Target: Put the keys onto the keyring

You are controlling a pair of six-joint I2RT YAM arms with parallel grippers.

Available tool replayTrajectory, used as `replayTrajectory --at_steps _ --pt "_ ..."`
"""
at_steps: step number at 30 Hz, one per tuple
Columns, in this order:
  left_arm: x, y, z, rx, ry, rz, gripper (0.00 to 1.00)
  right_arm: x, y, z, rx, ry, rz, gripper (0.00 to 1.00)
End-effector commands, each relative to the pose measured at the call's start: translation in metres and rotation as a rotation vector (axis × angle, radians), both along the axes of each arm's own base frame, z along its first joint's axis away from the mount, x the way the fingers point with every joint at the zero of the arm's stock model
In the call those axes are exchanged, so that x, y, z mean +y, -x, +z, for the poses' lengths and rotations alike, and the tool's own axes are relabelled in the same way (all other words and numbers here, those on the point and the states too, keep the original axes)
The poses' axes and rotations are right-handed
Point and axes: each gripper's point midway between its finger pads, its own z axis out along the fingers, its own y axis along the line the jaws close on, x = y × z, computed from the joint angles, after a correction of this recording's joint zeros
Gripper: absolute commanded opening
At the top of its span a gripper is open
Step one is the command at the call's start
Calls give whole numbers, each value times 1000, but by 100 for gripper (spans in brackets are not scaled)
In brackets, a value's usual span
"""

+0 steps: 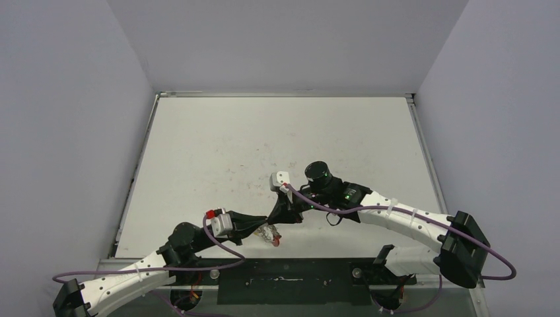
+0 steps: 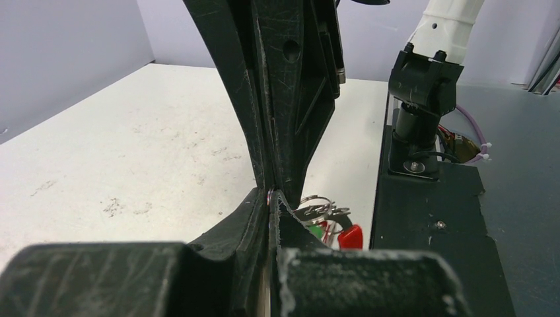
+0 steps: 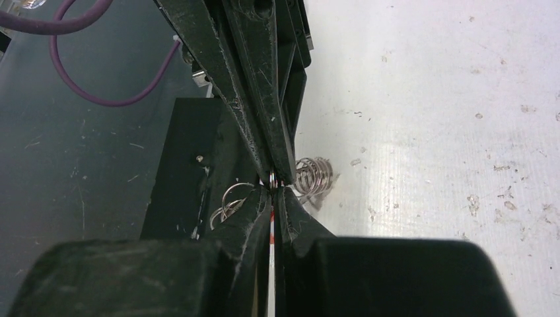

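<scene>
Left jaws, right jaws clenched tip-to-tip on keyring (image 2: 271,193); keys (image 2: 330,216), red-tagged, just beside

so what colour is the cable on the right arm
Purple; the cable shows best in the top external view.

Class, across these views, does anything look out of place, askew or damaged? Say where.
Nothing spilled or broken. Oddest: left gripper and right gripper meet tip to tip, both shut on one spot of keyring wire, while the keys hang in the air just below.
</scene>
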Motion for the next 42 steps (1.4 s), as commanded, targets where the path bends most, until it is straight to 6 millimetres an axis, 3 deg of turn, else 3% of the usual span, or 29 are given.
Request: replayTrajectory --at_steps 1,12,21,29,35,42 --pt "1 5 29 -50 79 -16 0 7 -1 20 -67 -82 33 0" --pt "6 2 33 -69 51 9 1 -3 -1 21 -99 -17 32 0" --pt "18 0 33 -75 -70 52 24 -13 -5 24 -125 64 14 0" --pt "29 -1 8 35 -332 70 39 -21 -12 13 -156 279 -43 0" --pt "16 0 0 78 -440 10 43 -15 -12 10 -123 390 -69 0" --pt "-7 -2 -2 60 -375 -42 43 -3 -6 10 -82 423 -62 0"
